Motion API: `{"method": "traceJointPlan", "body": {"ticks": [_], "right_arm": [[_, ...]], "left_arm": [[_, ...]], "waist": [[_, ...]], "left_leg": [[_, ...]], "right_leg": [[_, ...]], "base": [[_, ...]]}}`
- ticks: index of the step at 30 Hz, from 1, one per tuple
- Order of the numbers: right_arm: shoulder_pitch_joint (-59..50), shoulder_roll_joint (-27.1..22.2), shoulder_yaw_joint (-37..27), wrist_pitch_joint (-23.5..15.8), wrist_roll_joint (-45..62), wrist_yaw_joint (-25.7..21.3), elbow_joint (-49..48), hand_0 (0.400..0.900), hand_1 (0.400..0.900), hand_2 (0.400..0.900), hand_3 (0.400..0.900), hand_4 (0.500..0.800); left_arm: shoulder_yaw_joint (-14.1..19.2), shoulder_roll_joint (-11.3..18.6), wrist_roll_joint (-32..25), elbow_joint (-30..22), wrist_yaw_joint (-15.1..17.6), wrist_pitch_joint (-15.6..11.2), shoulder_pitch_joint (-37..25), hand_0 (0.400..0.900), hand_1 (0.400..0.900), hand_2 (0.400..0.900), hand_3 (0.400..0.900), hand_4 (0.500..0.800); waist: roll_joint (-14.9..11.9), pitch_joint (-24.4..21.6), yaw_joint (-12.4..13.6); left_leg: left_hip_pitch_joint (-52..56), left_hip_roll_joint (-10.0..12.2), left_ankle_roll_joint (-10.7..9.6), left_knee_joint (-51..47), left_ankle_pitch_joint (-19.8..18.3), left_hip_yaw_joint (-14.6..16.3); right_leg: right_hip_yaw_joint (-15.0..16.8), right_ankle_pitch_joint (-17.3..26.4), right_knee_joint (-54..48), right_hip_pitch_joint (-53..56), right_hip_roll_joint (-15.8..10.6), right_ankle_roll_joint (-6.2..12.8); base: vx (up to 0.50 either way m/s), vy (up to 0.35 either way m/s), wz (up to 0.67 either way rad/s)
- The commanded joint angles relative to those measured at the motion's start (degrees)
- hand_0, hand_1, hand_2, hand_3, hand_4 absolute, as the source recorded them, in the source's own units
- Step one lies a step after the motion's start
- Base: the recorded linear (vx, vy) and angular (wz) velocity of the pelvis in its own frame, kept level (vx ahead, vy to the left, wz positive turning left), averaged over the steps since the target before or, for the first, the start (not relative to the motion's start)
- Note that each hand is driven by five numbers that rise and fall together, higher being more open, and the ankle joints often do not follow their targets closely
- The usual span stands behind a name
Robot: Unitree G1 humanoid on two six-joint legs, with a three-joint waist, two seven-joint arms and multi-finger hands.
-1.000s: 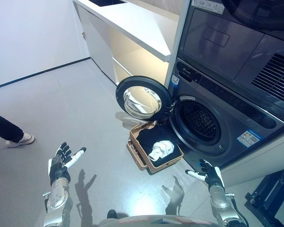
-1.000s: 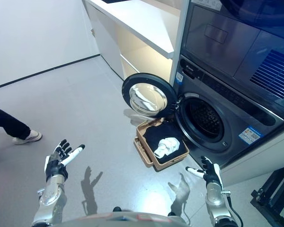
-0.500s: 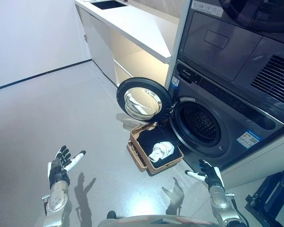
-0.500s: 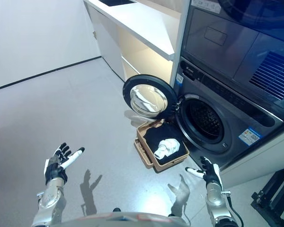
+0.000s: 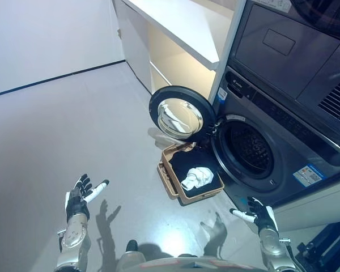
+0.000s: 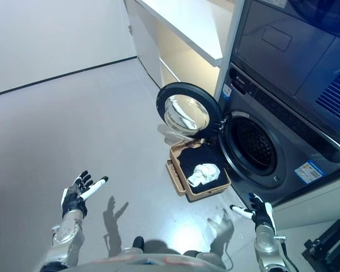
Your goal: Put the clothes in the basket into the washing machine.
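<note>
Left eye view, and we look down on a grey floor (image 5: 56, 130) with the washing machine (image 5: 283, 141) standing at the right, its round door (image 5: 182, 115) swung wide open to the left and the dark drum (image 5: 248, 154) showing behind it. Right below that door, on the floor just in front of the machine, sits the basket (image 5: 171, 182), a tan rectangular one. Inside it lies a dark garment (image 5: 187, 166) spread over the bottom, and on top of that a crumpled white garment (image 5: 195, 177), towards the side nearer the robot. Nothing touches the clothes at the moment!

The left robot hand (image 5: 77, 196) hovers low at the left, well apart from the basket, fingers spread and straight, thumb out, holding nothing (a loose, released pose). The right robot hand (image 5: 260, 212) is up at the lower right, near the machine's front and below the drum opening, also spread out flat and empty, its black-tipped white thumb pointing towards the basket. Both hands are clear of the basket, which lies between them and further forward.

Behind the door, a white worktop (image 5: 181, 22) runs along the wall beside the machine, with a lit recess beneath it.
</note>
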Motion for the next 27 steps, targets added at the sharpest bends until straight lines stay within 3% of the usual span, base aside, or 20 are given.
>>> {"method": "traceJointPlan", "body": {"ticks": [1,3,7,11,14,17,19,21,23,27], "right_arm": [[-1.3,-6.2,-2.8,-4.5,1.8,-2.8,-3.7,0.900,0.900,0.900,0.900,0.800],[-2.3,-5.9,-1.9,-4.5,1.8,-3.2,-3.5,0.900,0.900,0.900,0.900,0.800],[-3.8,-5.1,0.1,-4.5,1.2,-3.3,-3.1,0.900,0.900,0.900,0.900,0.800],[-4.9,-5.2,1.0,-4.3,0.5,-3.4,-2.2,0.900,0.900,0.900,0.900,0.800],[-6.2,-5.1,2.1,-4.0,0.2,-3.5,-2.3,0.900,0.900,0.900,0.900,0.800],[-8.4,-4.6,3.4,-3.7,0.3,-4.3,-2.4,0.900,0.900,0.900,0.900,0.800],[-9.7,-3.8,4.1,-3.5,1.1,-4.9,-1.7,0.900,0.900,0.900,0.900,0.800],[-11.6,-3.6,5.1,-3.1,1.2,-5.0,-0.2,0.900,0.900,0.900,0.900,0.800],[-13.2,-3.4,6.1,-2.7,1.4,-4.8,-0.3,0.900,0.900,0.900,0.900,0.800],[-15.1,-3.2,6.8,-2.8,2.7,-5.2,-0.7,0.900,0.900,0.900,0.900,0.800]], "left_arm": [[1.1,3.2,-1.0,-4.1,-0.4,-3.2,-2.8,0.900,0.900,0.900,0.900,0.800],[1.2,3.2,-1.2,-3.4,0.4,-3.3,-2.9,0.900,0.900,0.900,0.900,0.800],[1.9,2.4,-1.8,-2.4,0.8,-4.1,-2.0,0.900,0.900,0.900,0.900,0.800],[2.1,1.2,-2.5,-2.6,1.9,-4.7,-1.0,0.900,0.900,0.900,0.900,0.800],[1.5,1.2,-2.8,-2.7,3.1,-5.2,-1.7,0.900,0.900,0.900,0.900,0.800],[0.3,2.1,-2.8,-2.7,4.9,-5.3,-3.2,0.900,0.900,0.900,0.900,0.800],[-0.8,3.6,-2.6,-3.0,5.9,-5.6,-5.4,0.900,0.900,0.900,0.900,0.800],[-1.4,4.6,-2.9,-2.7,6.5,-5.5,-6.8,0.900,0.900,0.900,0.900,0.800],[-1.1,5.4,-3.4,-4.4,6.3,-6.2,-6.5,0.900,0.900,0.900,0.900,0.800],[-0.7,6.7,-3.5,-4.1,7.7,-6.3,-7.5,0.900,0.900,0.900,0.900,0.800]], "waist": [[-1.3,0.5,1.5],[-1.0,1.7,2.3],[0.7,2.7,4.1],[3.7,1.2,4.4],[5.2,0.1,4.2],[5.0,-1.0,4.7],[4.0,-1.2,5.2],[2.7,-1.8,5.7],[1.8,-2.3,6.9],[0.3,-2.9,7.6]], "left_leg": [[-12.7,1.2,1.1,5.1,7.7,-4.7],[-16.4,1.3,0.5,1.3,10.1,-5.3],[-16.2,3.2,-0.2,-7.6,11.4,-2.1],[-13.3,4.7,-1.7,-9.9,12.5,0.4],[-12.9,3.7,-2.2,-7.4,12.0,2.9],[-13.2,1.8,-1.3,-7.0,10.3,2.7],[-15.2,-0.2,-0.8,-3.9,8.6,4.8],[-17.4,-2.9,0.4,0.7,5.6,6.3],[-19.2,-4.0,1.5,2.4,3.7,7.5],[-21.1,-7.5,4.4,5.4,-0.2,7.6]], "right_leg": [[1.2,-1.1,8.8,-3.9,1.4,-2.24],[2.6,-2.3,10.9,-4.0,1.9,-2.10],[6.4,-6.0,15.2,-2.9,2.6,-1.59],[9.2,-8.5,14.3,-0.1,2.2,-0.37],[9.2,-8.9,11.5,3.4,-0.3,0.90],[9.8,-8.2,9.2,4.5,-4.4,2.94],[9.1,-4.7,8.3,5.5,-7.4,5.15],[9.4,2.7,8.3,5.0,-10.7,6.96],[10.1,7.8,7.1,3.6,-12.2,8.20],[11.5,19.0,10.4,0.8,-14.3,8.08]], "base": [[0.07,-0.018,-0.24],[0.13,0.014,-0.51],[0.24,0.067,-0.65],[0.25,0.152,-0.49],[0.22,0.238,-0.24],[0.23,0.306,-0.29],[0.24,0.272,-0.05],[0.24,0.246,-0.21],[0.18,0.216,-0.26],[0.20,0.241,0.04]]}}
